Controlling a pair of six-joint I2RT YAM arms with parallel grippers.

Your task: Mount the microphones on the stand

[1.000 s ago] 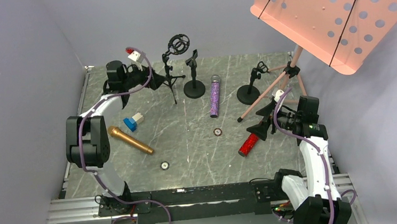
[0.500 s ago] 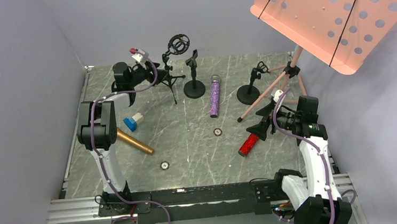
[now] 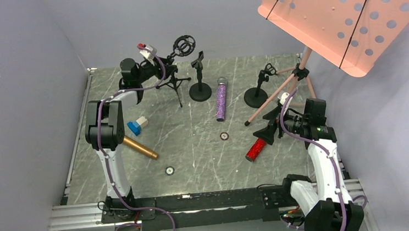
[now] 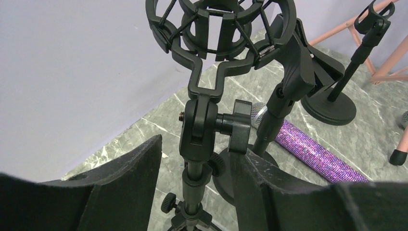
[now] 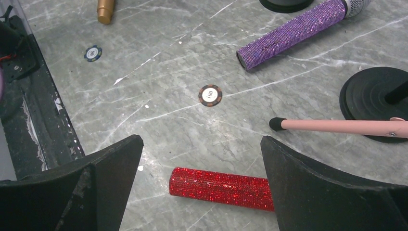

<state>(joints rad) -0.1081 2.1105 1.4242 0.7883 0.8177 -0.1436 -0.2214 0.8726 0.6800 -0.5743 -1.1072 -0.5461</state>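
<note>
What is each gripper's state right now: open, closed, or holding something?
Left gripper: open, fingers either side of the stand, not gripping.
Right gripper: open, empty, by the red microphone.

The counter [image 3: 194, 155] is a grey slab veined like marble. On its left side a gold microphone [image 3: 138, 148] lies on a slant, and just beyond it lies a small blue-and-white block [image 3: 136, 125]. A purple glitter microphone [image 3: 221, 102] lies near the middle, its silver head toward the far edge. A red glitter microphone [image 3: 256, 149] lies on the right, nearer the front.

One chip [image 3: 224, 136] lies flat between the purple and red microphones, and a second chip [image 3: 169, 170] lies toward the near edge. Along the far side stand a tripod stand [image 3: 176, 83], a round-base stand [image 3: 200, 92] and a second round-base stand [image 3: 255, 97]. The legs of a pink music stand [image 3: 271, 100] rest at the far right.
</note>
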